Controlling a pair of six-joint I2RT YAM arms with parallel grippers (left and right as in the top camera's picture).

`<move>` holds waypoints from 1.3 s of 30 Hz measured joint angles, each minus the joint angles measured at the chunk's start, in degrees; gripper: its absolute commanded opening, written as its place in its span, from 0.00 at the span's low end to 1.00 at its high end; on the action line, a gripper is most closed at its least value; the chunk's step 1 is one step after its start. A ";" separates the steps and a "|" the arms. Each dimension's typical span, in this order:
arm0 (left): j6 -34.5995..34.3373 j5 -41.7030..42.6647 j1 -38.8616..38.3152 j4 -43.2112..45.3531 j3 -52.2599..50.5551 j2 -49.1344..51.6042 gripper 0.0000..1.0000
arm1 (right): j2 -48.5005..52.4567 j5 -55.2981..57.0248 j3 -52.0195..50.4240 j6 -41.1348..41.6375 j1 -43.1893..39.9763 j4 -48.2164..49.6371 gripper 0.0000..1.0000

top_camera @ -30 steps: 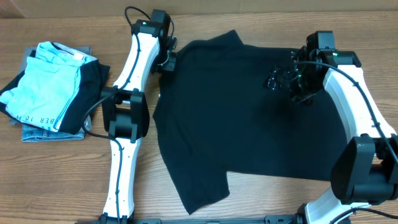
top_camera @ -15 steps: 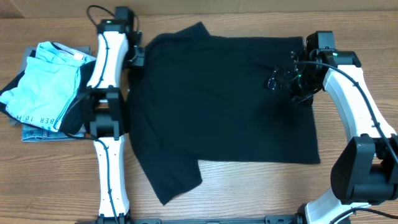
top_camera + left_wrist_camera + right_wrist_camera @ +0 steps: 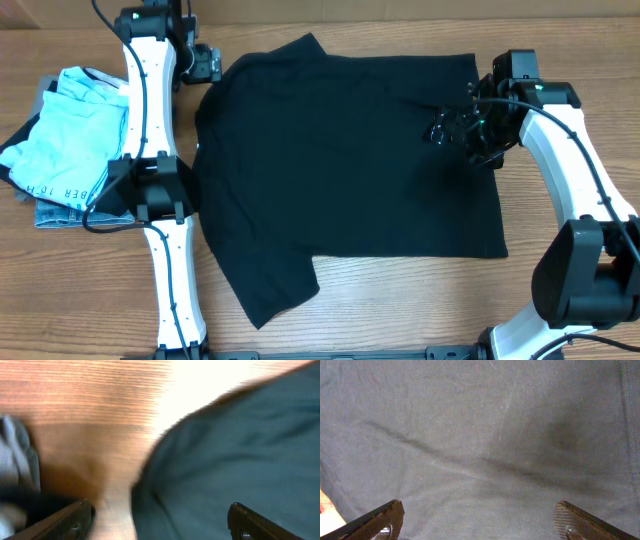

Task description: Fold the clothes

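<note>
The black T-shirt (image 3: 350,170) lies spread nearly flat across the middle of the table (image 3: 400,315), with one sleeve (image 3: 300,50) pointing up at the far left corner and the other hanging toward the near left. My left pincer (image 3: 205,63) stands wide with nothing in it, just beside the shirt's far left edge. My wrist view is blurred, but it shows the dark cloth edge below and bare wood next to it. My right pincer (image 3: 458,130) is just as wide and empty, over smooth fabric on the shirt's right side. I judge that the spreading is about done and the first fold comes next. To do it well, I should pinch the left edge right at its rim and take a single layer. I should lift it only a little and carry it across evenly. My right pincer should hold the cloth down so the body does not drag or wrinkle. The pile of folded clothes (image 3: 70,140) sits close to my left arm, so I should swing clear of it.
</note>
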 measured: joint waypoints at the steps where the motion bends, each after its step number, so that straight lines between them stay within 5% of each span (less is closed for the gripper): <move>1: -1.31 0.33 -0.28 -2.58 1.64 -0.39 0.88 | 0.00 0.02 0.00 0.00 0.02 0.02 1.00; 4: -5.18 1.05 -1.01 -11.15 6.49 -2.89 0.86 | 0.00 0.00 0.00 0.00 0.02 0.00 1.00; 7: -6.05 4.46 -1.03 -11.82 7.76 -7.54 1.00 | 0.00 0.00 0.00 0.00 0.02 0.04 1.00; 11: -7.13 13.29 -1.22 -11.85 7.08 -17.16 1.00 | 0.00 0.00 0.00 0.00 0.00 0.02 1.00; 15: -7.13 13.60 -4.48 -11.74 -0.48 -31.15 1.00 | 0.00 0.02 0.00 0.00 0.02 0.04 1.00; 23: -11.50 3.65 -17.59 -11.15 -43.89 -74.97 1.00 | 0.02 0.02 0.04 -0.04 0.02 1.11 1.00; 24: -12.24 2.97 -17.70 -11.89 -49.31 -78.47 1.00 | 0.02 0.04 0.04 -0.02 0.00 0.81 0.96; 25: -13.16 1.99 -17.70 -12.28 -55.08 -81.77 1.00 | 0.04 0.04 0.04 -0.11 0.00 0.37 0.81; 27: -14.67 0.02 -17.73 -12.17 -64.00 -86.20 1.00 | 0.04 0.11 0.09 -0.66 -0.04 -1.09 0.63; 39: -19.78 -3.28 -17.73 12.94 -102.16 -87.49 1.00 | -8.44 15.69 0.02 6.99 -4.63 -24.48 0.56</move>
